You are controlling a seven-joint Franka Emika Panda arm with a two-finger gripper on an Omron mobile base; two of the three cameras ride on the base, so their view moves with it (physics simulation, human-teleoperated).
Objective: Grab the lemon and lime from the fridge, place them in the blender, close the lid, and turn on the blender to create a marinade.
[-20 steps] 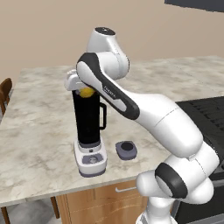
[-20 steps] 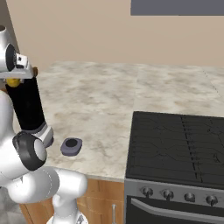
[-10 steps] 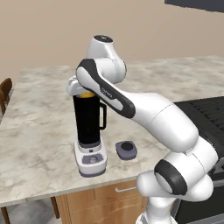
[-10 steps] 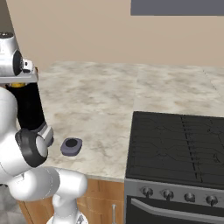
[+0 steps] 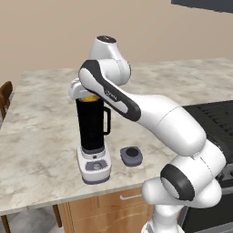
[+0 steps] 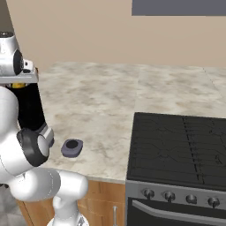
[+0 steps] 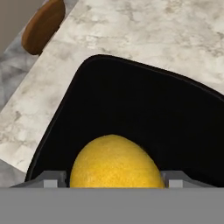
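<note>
The blender [image 5: 93, 132] stands near the counter's front edge, a tall black jar on a pale grey base with a dial. My gripper [image 5: 89, 95] hangs right at the jar's open mouth, shut on the lemon [image 5: 91, 98]. In the hand view the yellow lemon [image 7: 113, 164] sits between my fingertips [image 7: 53, 180] over the dark jar opening [image 7: 131, 100]. The right base view has the jar [image 6: 27, 110] at far left with the lemon [image 6: 18, 85] at its top. The grey lid [image 5: 131, 155] [image 6: 72, 147] lies on the counter just right of the base. The lime and the fridge are out of view.
A black stove [image 6: 176, 150] [image 5: 214, 113] adjoins the marble counter [image 5: 41, 118] on the right. A brown chair back [image 5: 5, 93] [image 7: 43, 24] stands off the counter's left end. Bare counter stretches behind and left of the blender.
My hand has sunk a little with the lemon, down to the jar's mouth, and the arm's upper links dipped. Blender and lid have stayed put.
</note>
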